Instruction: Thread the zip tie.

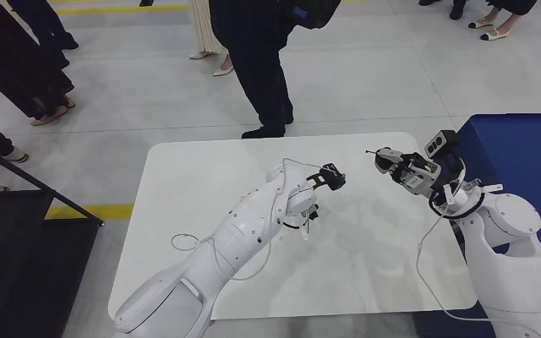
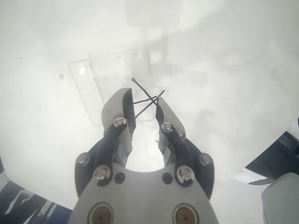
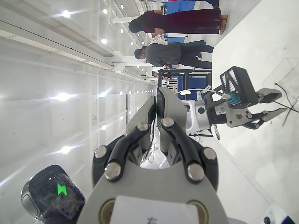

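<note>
Black zip tie [image 2: 140, 86] strands cross below the open left tool [image 2: 143, 96]. We're still above the crossing; right tool [image 3: 157, 96] sits shut.

floor [image 1: 380, 68]: pale grey, yellow line [image 1: 84, 210] | table [image 1: 194, 186]: white, rounded corners | ceiling [image 3: 35, 59]: rows of bright lights [image 3: 62, 96]

Records the zip tie [image 2: 142, 89] as plain black, set against a plain white table [image 1: 194, 194]. Notes a colourless, see-through sheet [image 2: 81, 87], no pattern. Lists the left gripper [image 2: 143, 95] as matt grey with black pads [image 2: 129, 108]. Finds the same grey and black on the right gripper [image 3: 156, 94], its pad faces ribbed. Marks the floor [image 1: 380, 76] pale grey with a yellow stripe [image 1: 89, 211]. Logs a plain blue surface [image 1: 507, 139].
</note>
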Robot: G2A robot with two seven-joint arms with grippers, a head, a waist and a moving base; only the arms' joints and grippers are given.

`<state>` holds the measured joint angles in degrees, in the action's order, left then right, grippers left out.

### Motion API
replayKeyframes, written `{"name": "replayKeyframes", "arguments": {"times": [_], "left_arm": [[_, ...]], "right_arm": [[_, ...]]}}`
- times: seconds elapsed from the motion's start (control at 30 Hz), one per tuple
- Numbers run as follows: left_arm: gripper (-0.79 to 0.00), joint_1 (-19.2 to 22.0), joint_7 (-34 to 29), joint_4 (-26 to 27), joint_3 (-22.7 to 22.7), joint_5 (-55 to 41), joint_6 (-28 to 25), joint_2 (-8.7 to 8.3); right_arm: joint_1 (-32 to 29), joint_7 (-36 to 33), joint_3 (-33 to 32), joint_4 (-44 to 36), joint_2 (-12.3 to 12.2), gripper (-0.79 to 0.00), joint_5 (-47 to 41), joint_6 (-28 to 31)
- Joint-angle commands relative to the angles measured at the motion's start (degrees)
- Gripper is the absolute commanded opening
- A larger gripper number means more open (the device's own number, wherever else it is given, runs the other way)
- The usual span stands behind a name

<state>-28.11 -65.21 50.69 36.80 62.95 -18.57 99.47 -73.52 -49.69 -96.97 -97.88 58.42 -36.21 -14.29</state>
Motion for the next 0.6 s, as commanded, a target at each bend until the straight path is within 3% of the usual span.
{"name": "replayKeyframes", "arguments": {"times": [0.0,0.2,0.5,0.53,0.57], "left_arm": [[-0.529,-0.20,0.39,0.67,0.20,0.45,0.00,-0.12],[-0.542,-1.28,-0.28,4.29,2.24,2.57,1.12,-1.24],[-0.499,-3.32,-3.05,8.16,4.67,4.90,-0.09,-2.83],[-0.462,-3.43,-3.28,8.52,4.31,5.35,-1.20,-2.87],[-0.256,-3.44,-3.33,8.92,4.04,6.06,-1.64,-2.91]], "right_arm": [[0.00,0.00,0.00,0.00,0.00,-0.785,0.00,0.00],[0.00,0.00,0.00,0.00,0.00,-0.785,0.00,0.00],[0.00,0.00,0.00,0.00,0.00,-0.785,0.00,0.00],[0.00,0.00,0.00,0.00,0.00,-0.785,0.00,0.00],[0.00,0.00,0.00,0.00,0.00,-0.785,0.00,0.00]]}}
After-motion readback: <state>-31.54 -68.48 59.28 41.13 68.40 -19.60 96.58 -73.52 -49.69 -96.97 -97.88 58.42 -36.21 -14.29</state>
